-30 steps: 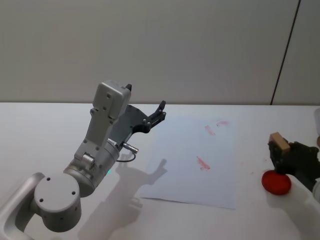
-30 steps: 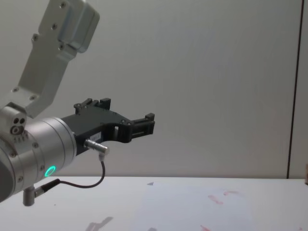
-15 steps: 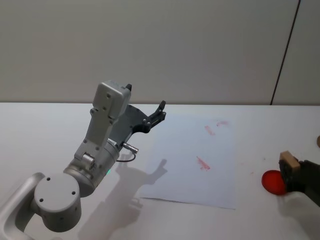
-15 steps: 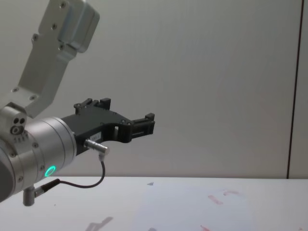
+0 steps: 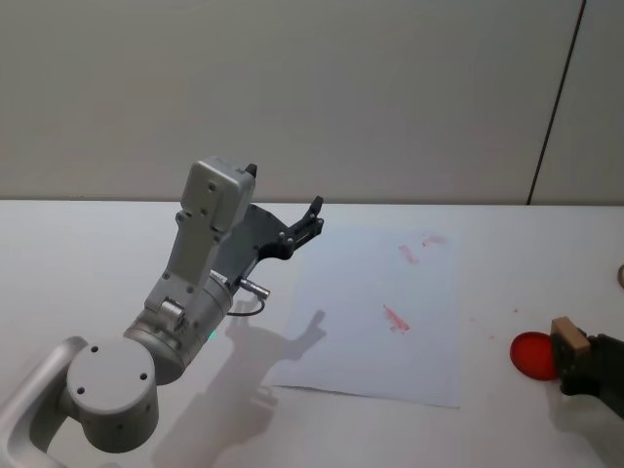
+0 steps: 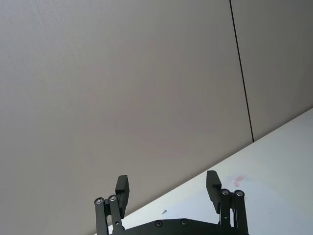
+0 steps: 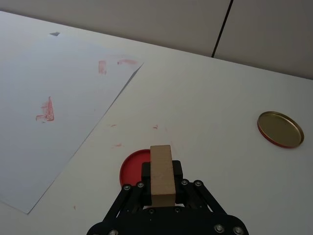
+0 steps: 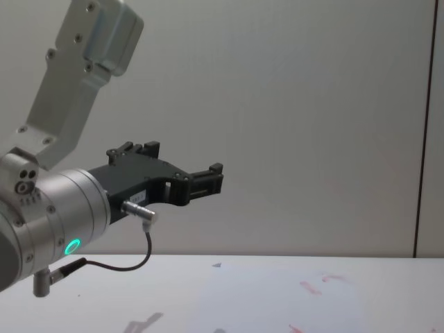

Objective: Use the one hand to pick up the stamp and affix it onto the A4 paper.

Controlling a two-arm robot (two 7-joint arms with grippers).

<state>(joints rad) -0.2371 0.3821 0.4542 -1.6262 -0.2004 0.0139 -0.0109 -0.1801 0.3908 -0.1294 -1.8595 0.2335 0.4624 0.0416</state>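
Observation:
My right gripper (image 5: 582, 363) sits low at the table's right edge, shut on the stamp (image 5: 567, 337), a tan wooden block standing upright between its black fingers (image 7: 177, 170). In the right wrist view the stamp (image 7: 162, 169) hangs just on my side of a round red ink pad (image 7: 133, 169). The A4 paper (image 5: 380, 312) lies flat at mid-table with a few reddish ink marks, well to the left of the stamp. My left gripper (image 5: 307, 220) is parked, raised above the paper's far left corner, with its fingers (image 6: 213, 184) open and nothing between them.
The red ink pad (image 5: 532, 353) rests on the white table between the paper's right edge and my right gripper. A round gold lid (image 7: 280, 129) lies farther out to the right. Small red smudges dot the table near the pad.
My right gripper has carried the stamp from above the red pad back and down toward the near right corner. The left arm has not moved.

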